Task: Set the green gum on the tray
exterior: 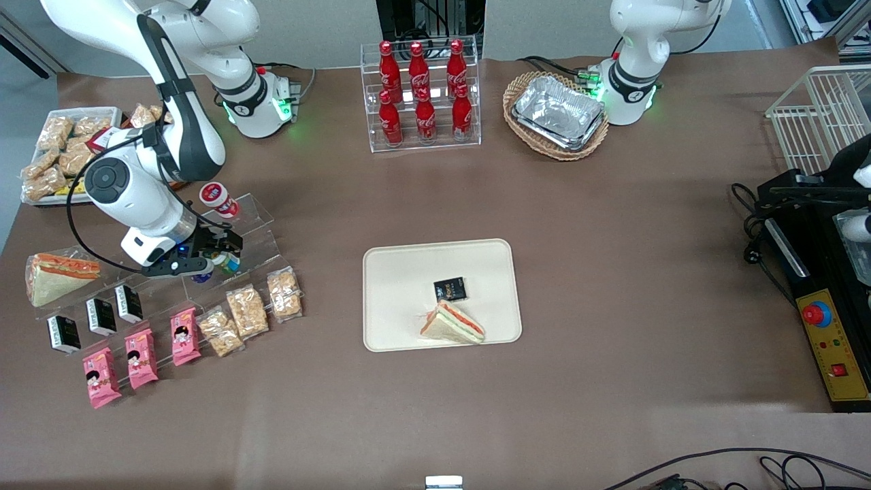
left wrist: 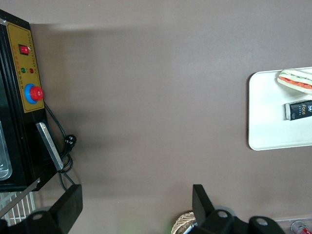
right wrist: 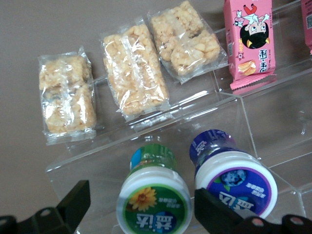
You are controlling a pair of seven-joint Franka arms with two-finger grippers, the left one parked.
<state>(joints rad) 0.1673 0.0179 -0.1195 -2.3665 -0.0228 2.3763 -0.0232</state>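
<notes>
My gripper (right wrist: 139, 207) over acrylic shelf (right wrist: 161, 141) at working arm's end; green gum (right wrist: 153, 192) between my spread fingers (right wrist: 73, 204), blue gum (right wrist: 234, 173) just outside one finger, tray (exterior: 395, 299) well apart.

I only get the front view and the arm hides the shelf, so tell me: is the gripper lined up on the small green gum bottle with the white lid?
Observer: Yes. The right wrist view shows the small green gum bottle standing on the clear acrylic shelf, between the open fingers of the gripper.
Operator: Is anything crowding it?
Observer: A blue-bodied bottle with a white lid stands close beside it, and one finger partly covers that lid in the wrist view.
</notes>
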